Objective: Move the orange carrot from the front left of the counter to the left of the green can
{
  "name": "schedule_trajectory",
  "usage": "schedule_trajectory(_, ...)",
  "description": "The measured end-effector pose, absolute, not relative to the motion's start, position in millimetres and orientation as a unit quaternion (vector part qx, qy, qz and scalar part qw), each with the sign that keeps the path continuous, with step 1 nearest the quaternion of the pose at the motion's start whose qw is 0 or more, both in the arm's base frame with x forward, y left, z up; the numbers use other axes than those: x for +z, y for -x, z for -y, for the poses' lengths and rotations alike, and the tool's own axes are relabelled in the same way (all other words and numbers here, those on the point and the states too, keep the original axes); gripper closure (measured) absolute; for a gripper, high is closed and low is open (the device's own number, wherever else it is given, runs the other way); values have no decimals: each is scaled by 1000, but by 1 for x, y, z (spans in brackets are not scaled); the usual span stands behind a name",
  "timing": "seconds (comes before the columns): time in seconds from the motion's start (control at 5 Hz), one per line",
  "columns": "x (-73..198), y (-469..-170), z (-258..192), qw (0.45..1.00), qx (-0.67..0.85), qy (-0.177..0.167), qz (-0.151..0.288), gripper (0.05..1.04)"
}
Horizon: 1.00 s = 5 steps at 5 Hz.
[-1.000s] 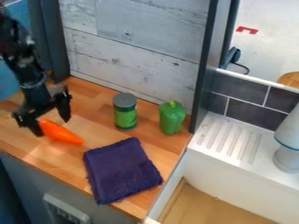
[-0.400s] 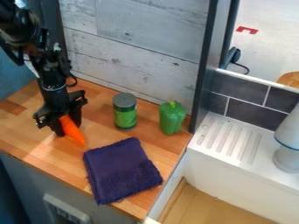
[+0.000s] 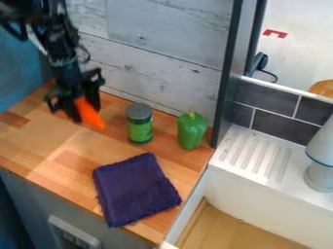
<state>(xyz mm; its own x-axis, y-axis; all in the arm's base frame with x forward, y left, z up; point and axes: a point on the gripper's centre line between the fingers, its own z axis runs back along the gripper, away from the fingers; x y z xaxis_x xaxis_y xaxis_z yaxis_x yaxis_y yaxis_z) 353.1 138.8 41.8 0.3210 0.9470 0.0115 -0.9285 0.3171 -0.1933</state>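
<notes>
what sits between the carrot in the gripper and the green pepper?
A green-labelled jar with a grey lid, upright on the counter, between carrot and green pepper in the camera view.

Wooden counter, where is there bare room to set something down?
The widest bare patch on the wooden counter is at the view's left, between the purple cloth and the blue wall. A smaller one separates cloth and green pepper. It's crowded toward the back wall: pepper, grey-lidded jar, then the end effector holding the carrot.
</notes>
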Motion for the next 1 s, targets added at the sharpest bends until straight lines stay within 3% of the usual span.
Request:
schedule_trajectory(0.2, 92, -384, -146, 805, 578, 100, 86, 498)
schedule_trajectory(0.4, 96, -403, -154, 795, 593, 103, 76, 498)
schedule_trajectory(1.0, 55, -445, -177, 776, 624, 60, 70, 498)
